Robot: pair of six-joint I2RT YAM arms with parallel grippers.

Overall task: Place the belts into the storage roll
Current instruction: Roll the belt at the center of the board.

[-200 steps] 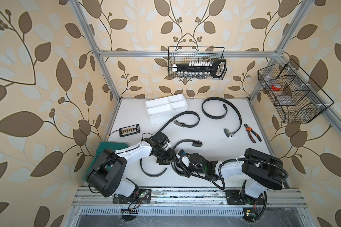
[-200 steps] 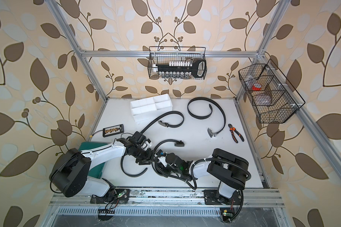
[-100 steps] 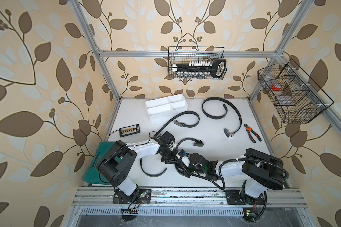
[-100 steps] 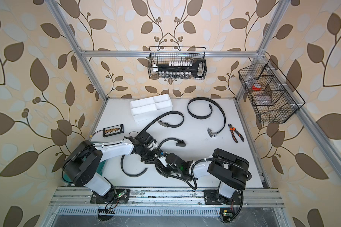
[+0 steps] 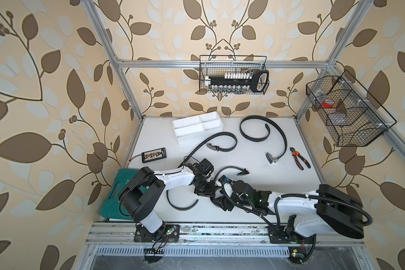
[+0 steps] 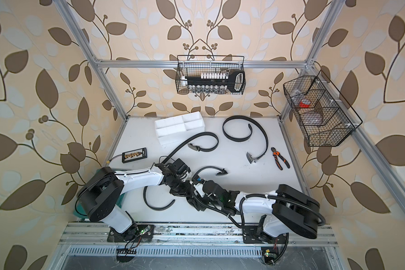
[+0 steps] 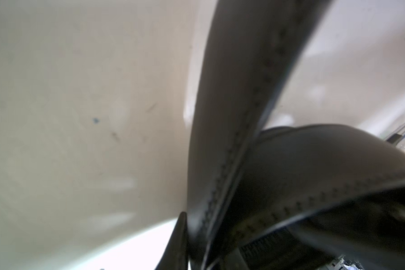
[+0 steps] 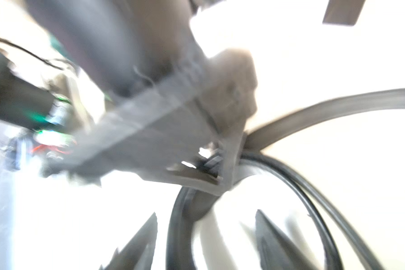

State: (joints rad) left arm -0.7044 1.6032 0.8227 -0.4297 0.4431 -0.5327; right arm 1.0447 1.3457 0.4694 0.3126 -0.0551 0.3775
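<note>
The white storage roll [image 5: 197, 138] stands at the back of the table. One black belt [image 5: 262, 131] curls at the back right. A second belt [image 5: 222, 141] lies mid-table. The third belt [image 5: 181, 207] arcs near the front, its buckle [image 5: 243, 172] further back. My left gripper [image 5: 207, 190] is shut on this belt [image 7: 232, 117], which fills the left wrist view. My right gripper [image 5: 220, 198] faces it closely and stands open. In the right wrist view the strap [image 8: 178, 233] runs loose between the fingertips [image 8: 140, 243].
Orange-handled pliers [image 5: 299, 159] lie at the right. A small black board [image 5: 153, 154] is at the left. A green case [image 5: 112, 198] sits beside the left arm's base. Wire baskets hang on the back wall [image 5: 234, 77] and right wall [image 5: 346, 112].
My right gripper has opened and let go of the front belt. My left gripper has closed on that belt.
</note>
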